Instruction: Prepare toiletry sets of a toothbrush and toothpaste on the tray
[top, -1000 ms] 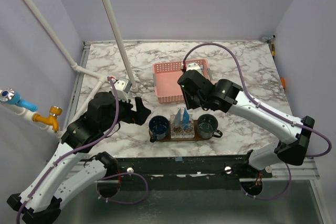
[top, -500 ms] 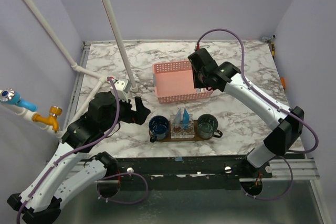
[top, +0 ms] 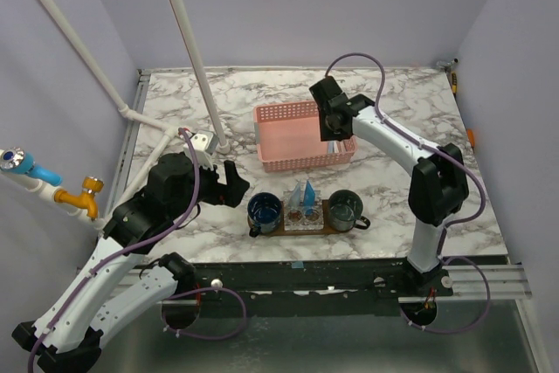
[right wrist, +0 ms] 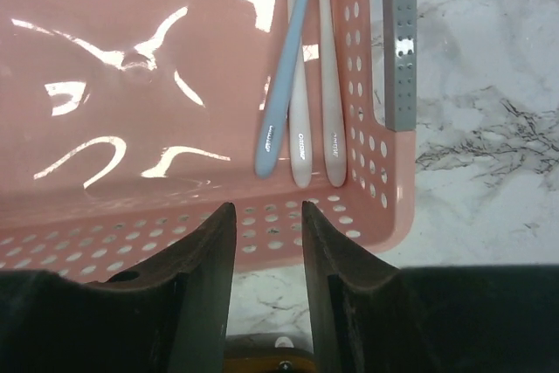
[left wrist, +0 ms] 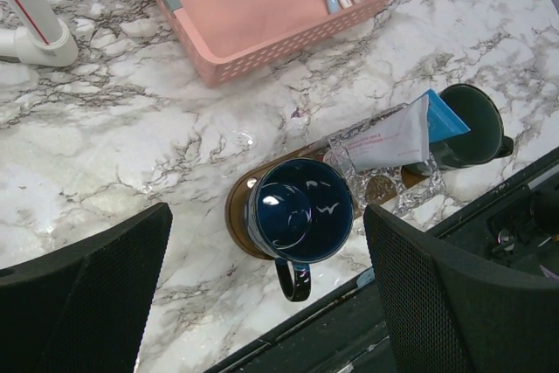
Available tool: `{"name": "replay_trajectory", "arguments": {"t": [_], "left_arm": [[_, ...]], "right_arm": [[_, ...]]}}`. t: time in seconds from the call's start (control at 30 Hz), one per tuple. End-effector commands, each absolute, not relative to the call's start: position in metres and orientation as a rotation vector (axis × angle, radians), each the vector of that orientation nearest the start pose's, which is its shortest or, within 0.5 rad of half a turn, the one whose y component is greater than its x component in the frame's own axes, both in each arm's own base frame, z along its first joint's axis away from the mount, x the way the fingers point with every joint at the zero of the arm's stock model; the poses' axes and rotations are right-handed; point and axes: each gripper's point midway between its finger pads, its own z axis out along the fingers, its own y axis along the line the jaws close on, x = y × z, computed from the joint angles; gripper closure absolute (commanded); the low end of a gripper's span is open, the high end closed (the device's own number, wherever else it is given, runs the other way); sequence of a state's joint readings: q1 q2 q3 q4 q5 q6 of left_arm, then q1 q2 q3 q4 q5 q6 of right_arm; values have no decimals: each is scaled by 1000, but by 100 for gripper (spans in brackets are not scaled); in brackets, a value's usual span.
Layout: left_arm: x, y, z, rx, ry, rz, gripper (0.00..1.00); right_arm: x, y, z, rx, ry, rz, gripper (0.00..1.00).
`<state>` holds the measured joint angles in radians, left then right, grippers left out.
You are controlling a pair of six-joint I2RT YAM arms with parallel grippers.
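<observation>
**Right arm swung back to the basket**

Your right gripper (right wrist: pixel 269 216) had left the tray (left wrist: pixel 238 211) and reached the right end of the pink basket (top: pixel 279 153), just above three toothbrushes (right wrist: pixel 301 85). The brushes lay touching beside the perforated wall, so you needed to centre on one handle and set the jaws across it. The jaws stood partly apart, holding nothing. Your left gripper (top: pixel 234 183) hung wide, empty, beside the tray, where a toothpaste tube (left wrist: pixel 393 137) leaned between two cups (left wrist: pixel 297 211).

Legible text: none.
Toothbrushes (right wrist: pixel 300 133), inside basket (right wrist: pixel 131 58): a small dark printed mark near each handle end, too small to read.
Toothpaste tube (left wrist: pixel 389 139), near basket: faint print on the white part, blurred and unreadable.
</observation>
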<state>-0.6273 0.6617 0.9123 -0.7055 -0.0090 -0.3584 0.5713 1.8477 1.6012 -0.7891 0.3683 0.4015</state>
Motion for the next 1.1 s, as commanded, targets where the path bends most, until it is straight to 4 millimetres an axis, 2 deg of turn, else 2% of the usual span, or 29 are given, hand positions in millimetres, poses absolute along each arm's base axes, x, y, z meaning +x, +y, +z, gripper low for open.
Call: {"name": "replay_trajectory", "arguments": {"t": [0.0,0.53,0.83,1.07], "left_arm": [[191,-147,248,246,2056,-576,9],[191,-146,248,244,2054,-578,10],[191,-148,246,249,2065,-578,9],[193,-148,244,250,2073,-571,9]], "right_arm": [[417,199,126,-29,2486,-83,61],[461,190,69,80,2540,-165,59],[470,183,44,115,2564,-182,59],[473,186,30,108,2588,-165,59]]}}
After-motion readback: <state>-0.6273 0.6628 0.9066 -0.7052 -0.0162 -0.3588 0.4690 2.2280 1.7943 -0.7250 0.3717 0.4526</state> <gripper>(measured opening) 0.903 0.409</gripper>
